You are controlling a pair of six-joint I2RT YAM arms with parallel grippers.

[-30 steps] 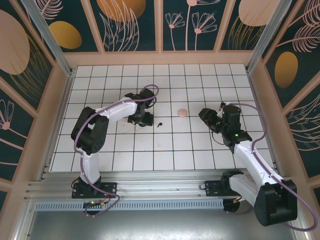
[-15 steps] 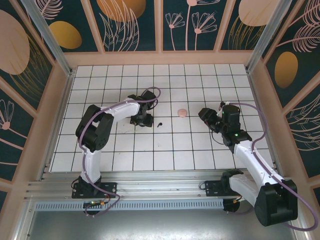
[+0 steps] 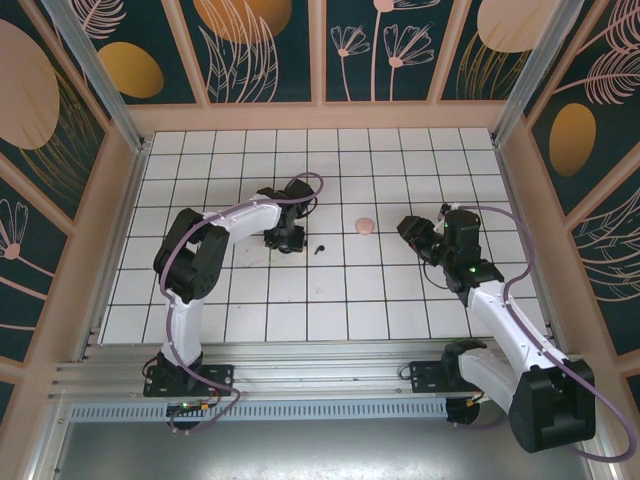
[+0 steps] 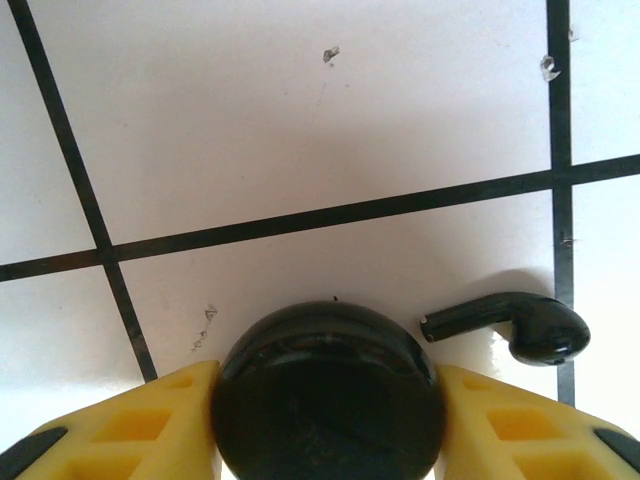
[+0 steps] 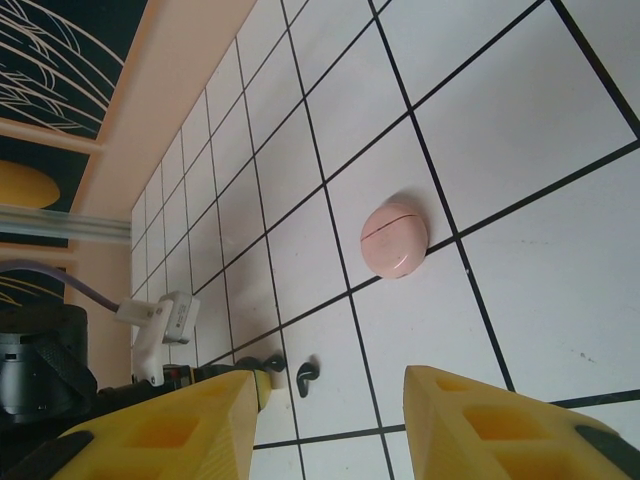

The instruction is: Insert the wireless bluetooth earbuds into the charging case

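A black round charging case [image 4: 330, 350] sits on the white tiles between my left gripper's [image 4: 328, 405] yellow fingers [image 4: 150, 425], which press against both of its sides. A black earbud [image 4: 530, 325] lies on the tile just right of the case, its stem pointing at it. From above, the left gripper [image 3: 285, 238] is near the table's middle, with the earbud [image 3: 319, 247] to its right. My right gripper [image 3: 412, 231] hovers open on the right with nothing between its fingers, and its view looks toward the earbud [image 5: 305, 375].
A closed pink round case [image 3: 366, 225] lies between the two grippers, and it appears again [image 5: 394, 239] ahead of the right fingers. Wooden walls [image 3: 320, 115] ring the tiled table. Free tiles lie in front of both arms.
The left gripper's jaws have come in until they touch the black case, and the left arm's elbow has swung slightly right. The right arm has not moved.
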